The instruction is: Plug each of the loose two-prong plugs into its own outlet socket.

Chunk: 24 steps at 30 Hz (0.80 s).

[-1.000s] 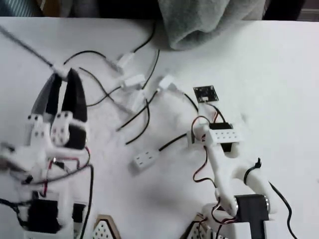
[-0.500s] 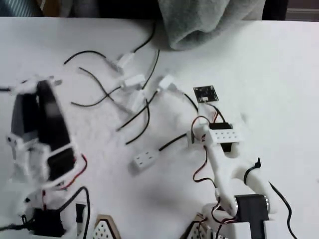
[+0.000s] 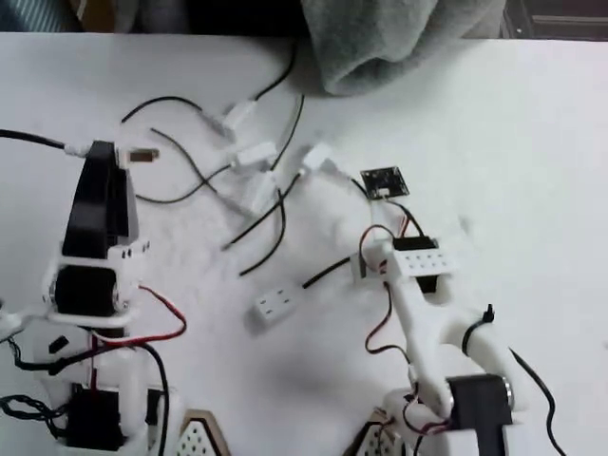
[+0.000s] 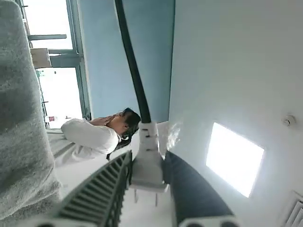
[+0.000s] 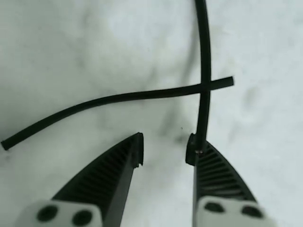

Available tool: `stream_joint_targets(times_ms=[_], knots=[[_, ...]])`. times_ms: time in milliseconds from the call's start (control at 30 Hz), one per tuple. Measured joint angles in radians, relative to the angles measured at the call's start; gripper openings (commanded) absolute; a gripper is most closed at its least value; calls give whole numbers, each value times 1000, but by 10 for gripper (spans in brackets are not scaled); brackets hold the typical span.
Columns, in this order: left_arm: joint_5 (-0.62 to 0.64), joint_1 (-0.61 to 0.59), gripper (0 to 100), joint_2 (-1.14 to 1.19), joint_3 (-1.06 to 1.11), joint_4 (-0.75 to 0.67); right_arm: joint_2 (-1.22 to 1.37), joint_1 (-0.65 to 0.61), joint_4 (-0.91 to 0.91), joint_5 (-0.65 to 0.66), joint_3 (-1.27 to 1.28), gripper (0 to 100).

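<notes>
My left gripper [image 3: 103, 152] is raised over the table's left side, shut on a white two-prong plug [image 3: 122, 153] whose prongs point right. In the left wrist view the plug [image 4: 147, 163] sits clamped in the gripper [image 4: 147, 160], and its black cable [image 4: 130, 56] runs away from the fingers. A white outlet socket [image 3: 278, 304] lies mid-table on a black lead. Four joined pairs of white plugs [image 3: 237, 116] and sockets lie among black cables further back. My right gripper [image 5: 165, 151] is open just above crossing black cables [image 5: 203, 85], one cable running along a fingertip.
A grey cloth [image 3: 380, 47] hangs over the table's far edge. The right arm [image 3: 423, 285] with its red wires stands right of the socket. The right part of the white table [image 3: 532, 171] is bare.
The left arm has lifted the plug off the table and turned its wrist, so the prongs now point right. The right arm shifted very slightly.
</notes>
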Motion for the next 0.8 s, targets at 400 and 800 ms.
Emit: stream_joint_targets(times_ms=[400,800], knots=[[21,-2,26,5,146,-63,-509,-272,516,0,-598,46],[17,137,26,2,163,-68,-252,-601,770,0,-1048,27]])
